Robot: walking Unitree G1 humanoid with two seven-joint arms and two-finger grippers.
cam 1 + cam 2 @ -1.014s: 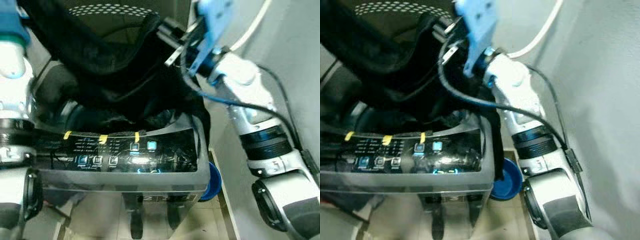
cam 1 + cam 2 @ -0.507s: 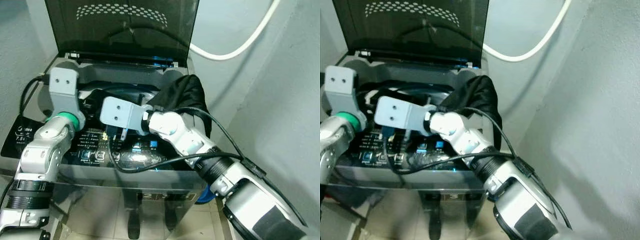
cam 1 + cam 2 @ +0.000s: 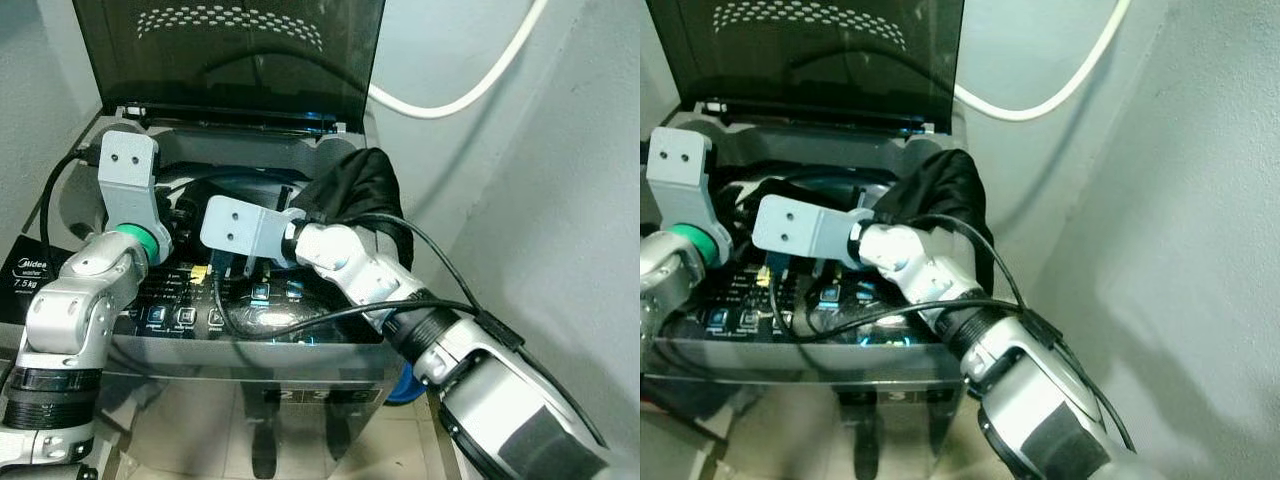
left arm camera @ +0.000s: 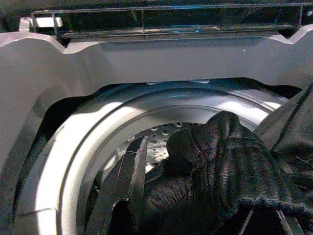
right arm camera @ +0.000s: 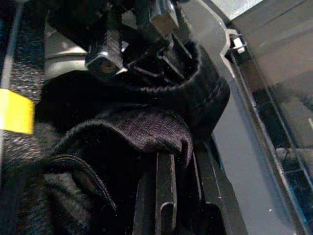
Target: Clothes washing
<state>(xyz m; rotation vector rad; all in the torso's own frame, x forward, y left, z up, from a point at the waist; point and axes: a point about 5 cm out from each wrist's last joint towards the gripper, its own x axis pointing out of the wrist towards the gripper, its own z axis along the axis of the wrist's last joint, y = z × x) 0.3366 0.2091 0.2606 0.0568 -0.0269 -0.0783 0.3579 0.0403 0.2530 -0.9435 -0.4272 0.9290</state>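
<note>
My right gripper (image 5: 168,196) pinches the black garment (image 4: 215,171) inside the drum (image 4: 73,161); my left gripper is open. One fold (image 3: 360,185) hangs over the washer (image 3: 330,365) rim at two o'clock; it may snag there and slide out.

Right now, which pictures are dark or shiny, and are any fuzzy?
Left eye view: sharp, evenly lit, with lit buttons glowing on the glossy control panel and the raised lid dark. Left wrist view: bright glare on the steel drum rim, with the black garment in shadow. Right wrist view: very dark and a bit soft, mostly black fabric, with a yellow tape patch standing out.
</note>
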